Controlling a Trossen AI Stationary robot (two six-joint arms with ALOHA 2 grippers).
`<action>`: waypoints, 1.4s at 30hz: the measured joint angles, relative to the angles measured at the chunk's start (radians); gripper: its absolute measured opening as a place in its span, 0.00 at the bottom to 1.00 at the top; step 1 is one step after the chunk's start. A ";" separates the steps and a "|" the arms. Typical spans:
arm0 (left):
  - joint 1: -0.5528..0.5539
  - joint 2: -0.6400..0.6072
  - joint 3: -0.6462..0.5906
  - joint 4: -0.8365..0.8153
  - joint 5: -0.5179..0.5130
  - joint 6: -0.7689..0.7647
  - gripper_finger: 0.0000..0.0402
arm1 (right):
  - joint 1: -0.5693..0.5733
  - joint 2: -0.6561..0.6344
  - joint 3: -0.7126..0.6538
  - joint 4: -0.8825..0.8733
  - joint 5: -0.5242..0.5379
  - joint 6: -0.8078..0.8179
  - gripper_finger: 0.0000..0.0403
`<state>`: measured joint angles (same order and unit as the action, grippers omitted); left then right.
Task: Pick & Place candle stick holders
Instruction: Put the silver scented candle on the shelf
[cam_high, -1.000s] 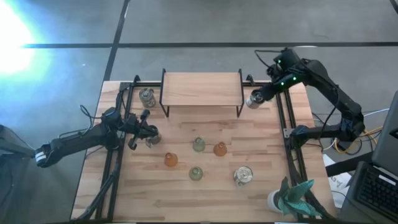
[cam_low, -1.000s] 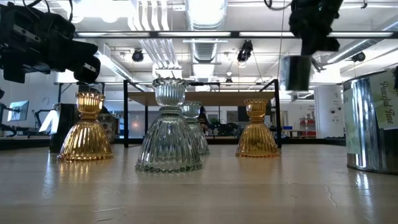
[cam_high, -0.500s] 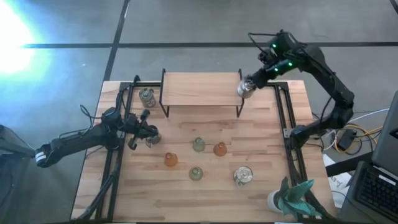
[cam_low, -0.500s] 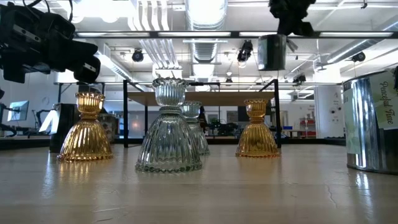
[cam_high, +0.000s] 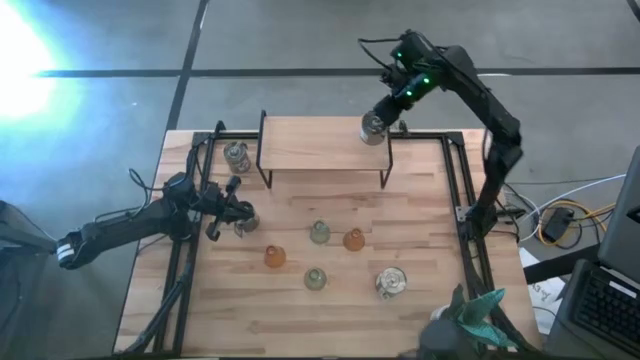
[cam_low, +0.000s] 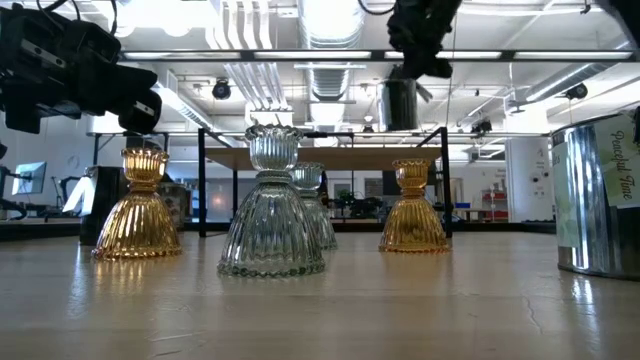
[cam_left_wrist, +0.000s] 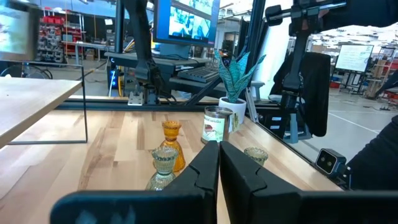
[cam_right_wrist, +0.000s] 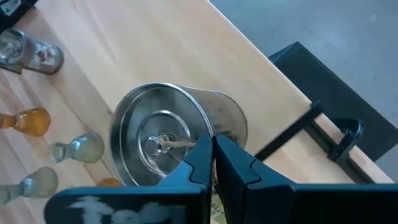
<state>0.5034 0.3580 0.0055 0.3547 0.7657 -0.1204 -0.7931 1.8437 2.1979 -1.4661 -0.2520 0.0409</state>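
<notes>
My right gripper (cam_high: 383, 118) is shut on a squat silvery can-like holder (cam_high: 374, 128) above the right end of the raised wooden shelf (cam_high: 310, 143); it also shows in the low view (cam_low: 400, 103). My left gripper (cam_left_wrist: 218, 163) is shut and waits at the table's left (cam_high: 238, 214), with a second silvery holder (cam_high: 246, 224) right by its tip. A third silvery holder (cam_high: 237, 155) stands left of the shelf, and another (cam_high: 391, 283) at the near right. Two amber glass holders (cam_high: 275, 257) (cam_high: 353, 239) and two pale green ones (cam_high: 319, 233) (cam_high: 315, 279) stand mid-table. My right gripper holds the silvery holder by its open top rim (cam_right_wrist: 208, 132), on the side nearest the wrist. It pinches the wall, one finger inside the cup and one outside. The fingers come from above. The holder hangs upright below them, clear of the shelf.
A white pot with a teal plant (cam_high: 462, 318) stands at the near right corner. Black rails (cam_high: 455, 190) run along both sides of the table. The shelf top is bare wood left of the held holder.
My right gripper has carried the silvery holder from beside the shelf's right leg toward the table's left and far edge, so it now hangs over the shelf's right end. The holder has stayed upright in the hold.
</notes>
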 joint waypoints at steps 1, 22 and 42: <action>0.000 0.000 0.000 0.000 0.000 0.000 0.05 | -0.007 0.024 0.023 -0.003 -0.012 -0.001 0.02; 0.000 0.000 0.000 0.000 0.000 0.000 0.05 | -0.133 0.224 0.153 -0.011 -0.127 -0.048 0.02; 0.000 0.000 0.000 0.000 0.000 0.000 0.05 | -0.165 0.245 0.151 0.000 -0.119 -0.095 0.02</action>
<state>0.5036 0.3578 0.0058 0.3548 0.7654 -0.1204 -0.9577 2.0884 2.3493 -1.4666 -0.3708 -0.0538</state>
